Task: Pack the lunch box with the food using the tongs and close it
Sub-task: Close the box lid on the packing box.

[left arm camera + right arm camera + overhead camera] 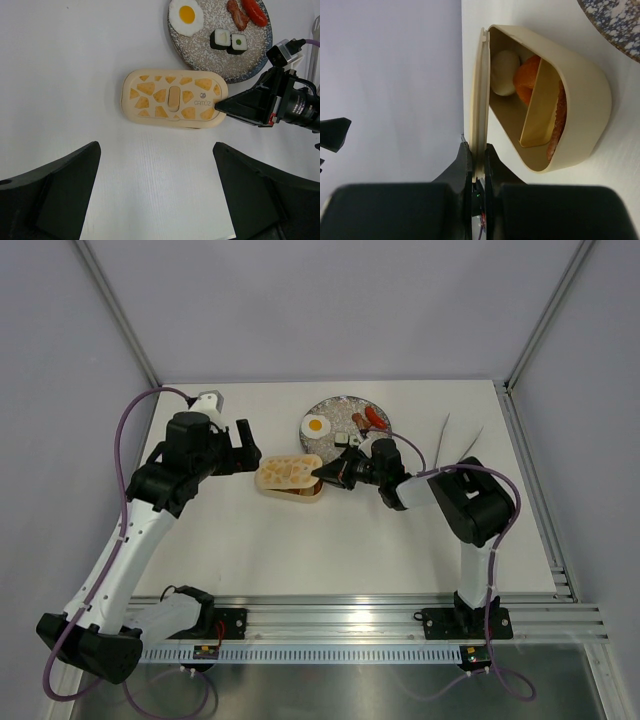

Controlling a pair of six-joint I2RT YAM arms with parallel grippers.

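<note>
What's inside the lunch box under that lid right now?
Through the raised edge: a beige ball, an orange carrot piece, a divider and something reddish-brown beyond it. The lid covers the rest.

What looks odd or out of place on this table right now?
The lid sits askew: the right gripper pinches its edge, holding that end off the lunch box while the far end touches. The fried egg, sausages and sushi rolls lie on the plate, and the tongs lie unused, off to the side.
</note>
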